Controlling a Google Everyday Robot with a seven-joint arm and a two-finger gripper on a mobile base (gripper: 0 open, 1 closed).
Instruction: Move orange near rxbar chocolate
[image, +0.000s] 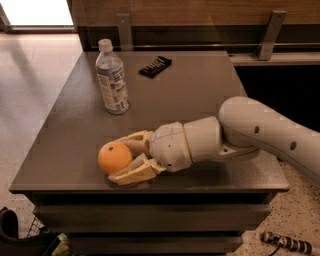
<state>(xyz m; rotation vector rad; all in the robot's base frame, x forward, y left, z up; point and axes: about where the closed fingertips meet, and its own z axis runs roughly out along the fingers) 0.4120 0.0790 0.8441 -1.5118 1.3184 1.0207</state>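
The orange (114, 157) is round, bright and smooth, sitting near the table's (200, 95) front left edge. The gripper (121, 159) lies low, its two pale fingers clamped on either side of the fruit, hiding its right side. The rxbar chocolate (155, 66) lies well apart at the back, beyond the water bottle (112, 80), its lettering unreadable.

1 orange (114, 156), 1 rxbar chocolate (155, 66), 1 water bottle (112, 82), 1 gripper (119, 159) at table (195, 95) front.
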